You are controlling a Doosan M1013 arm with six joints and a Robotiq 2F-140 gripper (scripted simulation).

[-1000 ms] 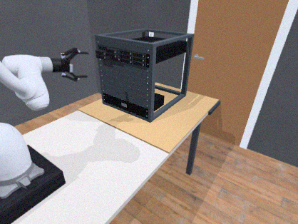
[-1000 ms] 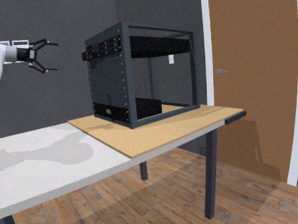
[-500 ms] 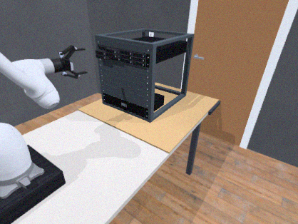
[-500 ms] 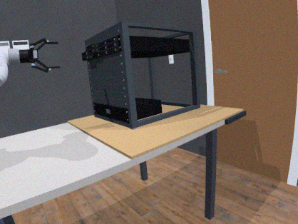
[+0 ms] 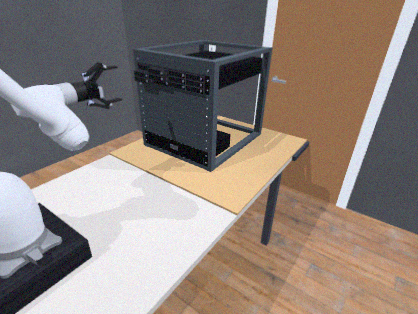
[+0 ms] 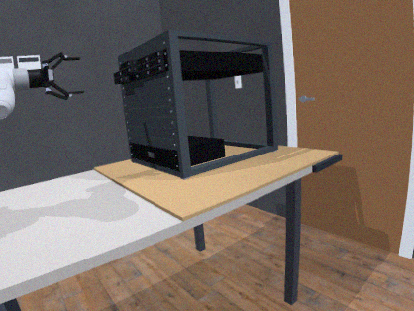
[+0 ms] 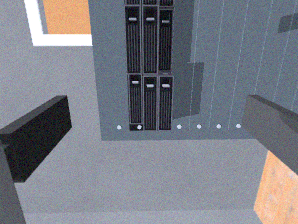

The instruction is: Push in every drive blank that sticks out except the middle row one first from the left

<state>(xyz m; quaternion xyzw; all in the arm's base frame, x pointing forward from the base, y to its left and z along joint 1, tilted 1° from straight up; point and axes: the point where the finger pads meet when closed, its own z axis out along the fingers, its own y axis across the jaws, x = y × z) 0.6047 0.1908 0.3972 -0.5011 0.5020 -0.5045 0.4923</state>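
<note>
The dark open-frame rack (image 5: 200,100) stands upright on the tan board (image 5: 220,170); it also shows in the exterior view (image 6: 193,104). Its three rows of drive blanks (image 5: 172,80) sit at the top of the front face. At the left end a blank (image 6: 120,76) stands out from the face; I cannot tell which row it is in. In the wrist view the blanks (image 7: 150,75) appear as dark bars, turned on end. My gripper (image 5: 113,84) is open and empty. It hangs in the air left of the rack's front at blank height, well apart from it, as the exterior view (image 6: 74,75) and the wrist view (image 7: 150,135) also show.
A black box (image 5: 222,142) lies inside the rack on its floor. The tan board ends at the table's right edge (image 5: 295,150). My white arm base (image 5: 20,225) stands on a black plate at the near left. A brown door (image 5: 325,75) is behind the table.
</note>
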